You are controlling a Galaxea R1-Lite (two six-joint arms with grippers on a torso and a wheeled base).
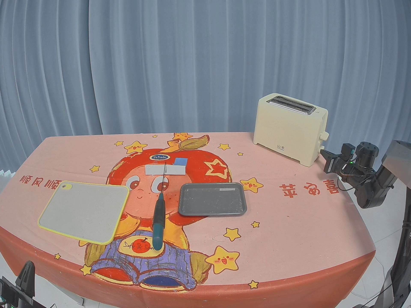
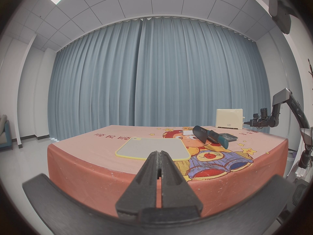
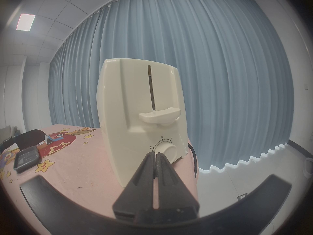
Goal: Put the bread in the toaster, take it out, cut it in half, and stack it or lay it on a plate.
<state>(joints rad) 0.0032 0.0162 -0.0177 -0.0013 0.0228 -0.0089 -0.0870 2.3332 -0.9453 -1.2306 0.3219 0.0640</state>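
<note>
The left tool [image 2: 159, 167] hangs shut and empty before the desk [image 1: 299, 236]. The knife [image 1: 159, 221] lies handle nearest, blade pointing away. The right tool [image 3: 155, 167], shut and empty, faces the lever end of the toaster [image 1: 291, 127], far right.

The toaster [image 3: 130, 98] dial [image 3: 165, 152] bears numerals — the tablecloth [image 1: 299, 236], seemingly, red characters.

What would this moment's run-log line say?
right tool shut, facing lever of cream plastic toaster | left tool shut, off front edge of pink-clothed table | teal-handled knife between yellow-rimmed grey cutting board and grey tray
</note>
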